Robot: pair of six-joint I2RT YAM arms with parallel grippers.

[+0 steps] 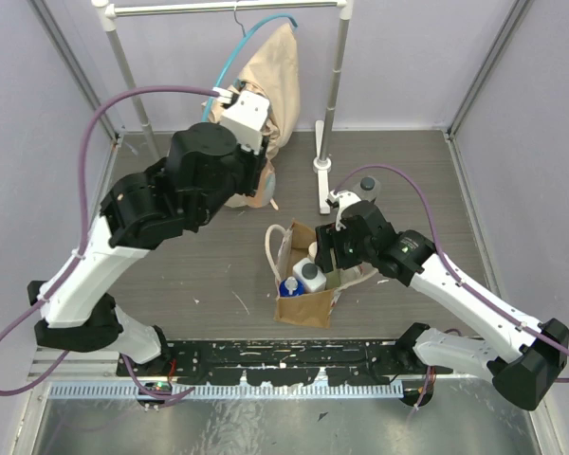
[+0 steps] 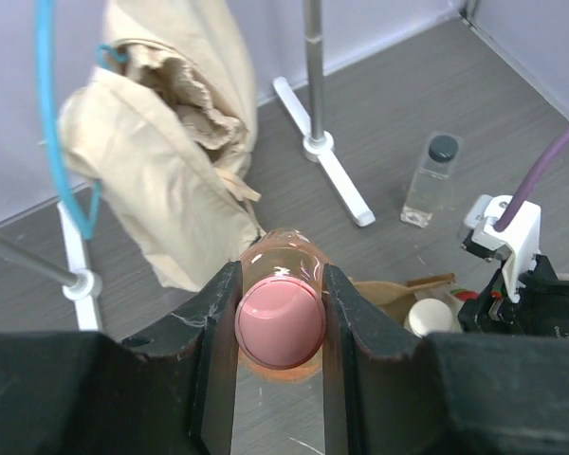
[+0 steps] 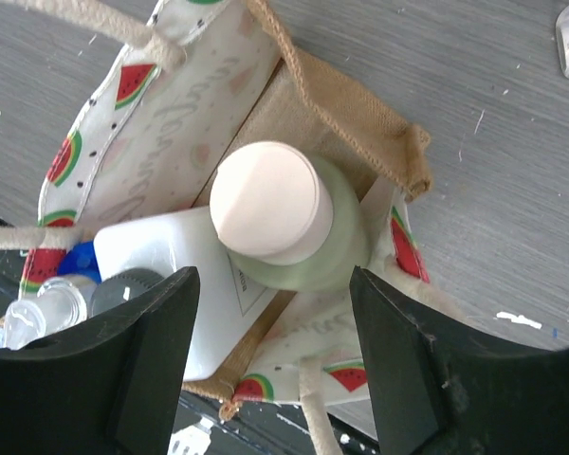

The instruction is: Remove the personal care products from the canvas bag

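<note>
The canvas bag (image 1: 302, 305) stands on the table in front of the arms; in the right wrist view its watermelon-print panel (image 3: 142, 123) shows. Inside stand an olive-green bottle with a cream cap (image 3: 266, 201), a white bottle with a dark cap (image 3: 123, 286) and a blue cap with a clear top. My right gripper (image 3: 273, 289) is open just above the green bottle, a finger on either side. My left gripper (image 2: 282, 318) is shut on the amber bottle with a pink cap (image 2: 281, 322), held high over the table.
A clear bottle with a dark cap (image 2: 431, 178) stands on the table behind the bag (image 1: 367, 185). A beige cloth sack (image 2: 171, 161) hangs from a garment rack whose post and foot (image 1: 324, 171) stand at the back. Grey walls close in the sides.
</note>
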